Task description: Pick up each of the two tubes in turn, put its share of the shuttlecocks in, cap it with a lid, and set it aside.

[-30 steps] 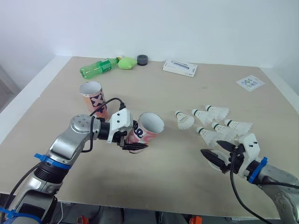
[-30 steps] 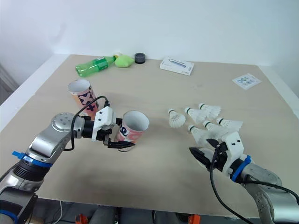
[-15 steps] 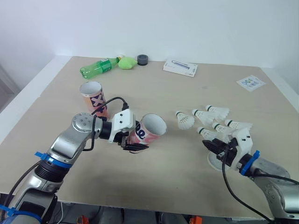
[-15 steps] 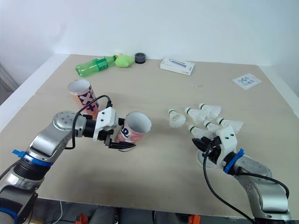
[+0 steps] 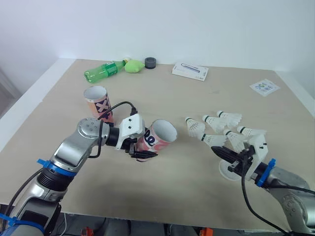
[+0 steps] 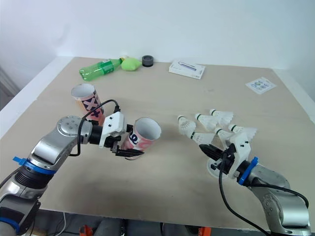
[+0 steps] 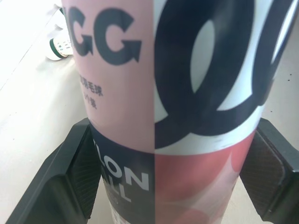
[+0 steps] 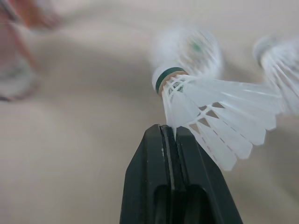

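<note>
Bright, even light casts soft shadows on the table (image 5: 197, 98); background shuttlecocks (image 8: 187, 49) blur in the right wrist view.

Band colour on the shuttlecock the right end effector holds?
Green, on a white shuttlecock; right wrist view.

Spread across a tan table (image 5: 172, 98): bottle (image 5: 101, 72), box (image 5: 189, 71), card (image 5: 264, 87) (far side); upright tube (image 5: 97, 104), shuttlecocks (image 5: 216, 121), lid (image 5: 225, 174) nearer.

The left arm is angling in from the table's near left corner, its left gripper (image 5: 142, 149) clamping the tilted tube (image 5: 156, 137) (one finger on each side). The right arm is lying low by the near edge, the right gripper (image 8: 169, 135) pinching a shuttlecock (image 5: 214, 140) by its feathers
</note>
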`<move>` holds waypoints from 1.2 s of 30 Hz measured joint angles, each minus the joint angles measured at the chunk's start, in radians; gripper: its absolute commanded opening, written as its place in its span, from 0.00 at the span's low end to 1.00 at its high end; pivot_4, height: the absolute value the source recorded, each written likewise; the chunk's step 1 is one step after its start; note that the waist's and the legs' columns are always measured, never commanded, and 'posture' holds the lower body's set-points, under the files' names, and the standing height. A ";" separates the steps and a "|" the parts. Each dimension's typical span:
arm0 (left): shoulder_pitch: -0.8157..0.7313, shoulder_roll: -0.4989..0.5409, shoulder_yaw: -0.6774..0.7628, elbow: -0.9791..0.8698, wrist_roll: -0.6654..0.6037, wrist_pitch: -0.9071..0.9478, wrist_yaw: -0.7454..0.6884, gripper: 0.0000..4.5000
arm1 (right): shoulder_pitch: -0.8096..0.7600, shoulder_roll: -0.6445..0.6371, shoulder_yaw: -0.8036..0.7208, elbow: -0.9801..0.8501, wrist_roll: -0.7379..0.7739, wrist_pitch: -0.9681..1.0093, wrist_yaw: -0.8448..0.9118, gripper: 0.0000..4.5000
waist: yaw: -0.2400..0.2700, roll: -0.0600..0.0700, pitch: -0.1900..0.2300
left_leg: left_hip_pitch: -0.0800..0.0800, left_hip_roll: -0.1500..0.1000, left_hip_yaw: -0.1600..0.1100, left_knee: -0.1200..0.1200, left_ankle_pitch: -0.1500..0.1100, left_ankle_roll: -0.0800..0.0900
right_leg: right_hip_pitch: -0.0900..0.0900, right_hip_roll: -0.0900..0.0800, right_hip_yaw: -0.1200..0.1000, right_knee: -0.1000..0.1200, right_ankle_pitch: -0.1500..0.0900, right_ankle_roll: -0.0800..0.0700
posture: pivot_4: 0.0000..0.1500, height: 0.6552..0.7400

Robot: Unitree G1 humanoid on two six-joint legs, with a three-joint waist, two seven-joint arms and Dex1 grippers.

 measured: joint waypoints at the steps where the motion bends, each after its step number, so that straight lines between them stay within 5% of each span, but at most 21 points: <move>1: 0.000 0.000 -0.001 0.000 0.000 -0.002 0.000 0.83 | 0.002 -0.012 -0.028 -0.019 0.034 0.015 0.010 0.01 | 0.000 0.000 0.000 | 0.000 0.000 0.000 0.000 0.000 0.000 | 0.000 0.000 0.000 0.000 0.000 0.000 | 1.00 0.87; 8: -0.003 -0.002 -0.004 0.006 0.003 -0.009 -0.006 0.83 | 0.074 -0.150 -0.176 -0.159 0.176 0.060 0.113 0.01 | 0.002 0.000 0.000 | 0.000 -0.001 -0.001 0.000 0.000 0.000 | 0.001 0.000 0.000 0.000 -0.001 0.000 | 1.00 0.87; 15: -0.013 -0.005 -0.010 0.025 0.010 -0.025 -0.015 0.83 | -0.055 -0.249 -0.161 -0.254 0.208 0.059 0.119 0.01 | 0.000 0.000 0.000 | 0.001 -0.001 -0.001 0.001 0.000 0.000 | 0.001 -0.001 0.000 0.000 0.000 0.000 | 1.00 0.87; 23: -0.029 -0.008 -0.021 0.038 0.018 -0.049 -0.041 0.83 | -0.401 -0.394 0.097 -0.281 0.148 0.036 0.191 0.01 | 0.001 -0.001 0.001 | -0.001 0.000 0.000 0.000 0.000 0.000 | -0.001 -0.001 -0.001 -0.001 -0.001 0.000 | 1.00 0.87; 34: -0.028 -0.008 -0.019 0.037 0.019 -0.048 -0.039 0.83 | -0.612 -0.398 0.351 -0.219 -0.031 -0.013 0.275 0.01 | 0.001 -0.001 0.001 | -0.001 0.000 0.000 0.000 -0.001 -0.001 | -0.002 -0.001 -0.001 -0.001 -0.001 -0.001 | 1.00 0.87; 36: -0.028 -0.008 -0.019 0.037 0.019 -0.048 -0.039 0.83 | -0.627 -0.392 0.373 -0.212 -0.053 -0.021 0.284 0.14 | 0.001 0.000 0.001 | -0.001 0.000 0.000 0.000 -0.001 -0.001 | -0.002 -0.001 -0.001 -0.001 -0.001 -0.001 | 1.00 0.87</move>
